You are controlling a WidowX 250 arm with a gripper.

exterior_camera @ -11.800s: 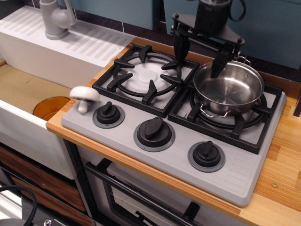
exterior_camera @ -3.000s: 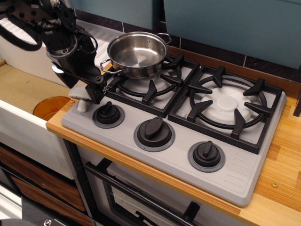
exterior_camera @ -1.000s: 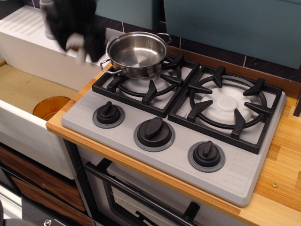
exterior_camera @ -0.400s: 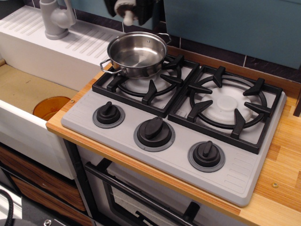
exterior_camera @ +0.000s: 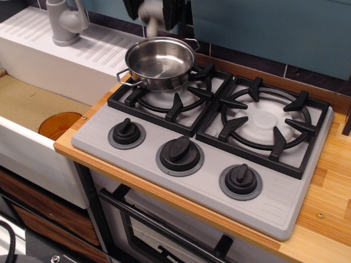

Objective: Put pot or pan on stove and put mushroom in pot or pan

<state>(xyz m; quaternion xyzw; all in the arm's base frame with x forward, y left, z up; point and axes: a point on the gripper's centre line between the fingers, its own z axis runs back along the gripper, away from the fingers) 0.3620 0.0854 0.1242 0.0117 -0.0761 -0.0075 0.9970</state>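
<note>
Since the frame a moment earlier, the gripper (exterior_camera: 154,12) has drifted a little to the right along the top edge of the view, carrying the mushroom (exterior_camera: 150,12) with it; the blur on both suggests the arm is in motion. Only the lower tips of the dark fingers show, one on each side of the white cap, so the jaws appear to be open around the mushroom, with its short stem hanging below. It is falling, already over the bowl of the pot (exterior_camera: 159,62). That pot already sits on the left burner grate of the stove (exterior_camera: 219,137), its near loop handle pointing toward the sink side, and its inside looks bare and shiny. So the first half of the job seems finished: the pot is on the stove. What remains, by my judgement, is for the mushroom, already let go, to land in the pot.
</note>
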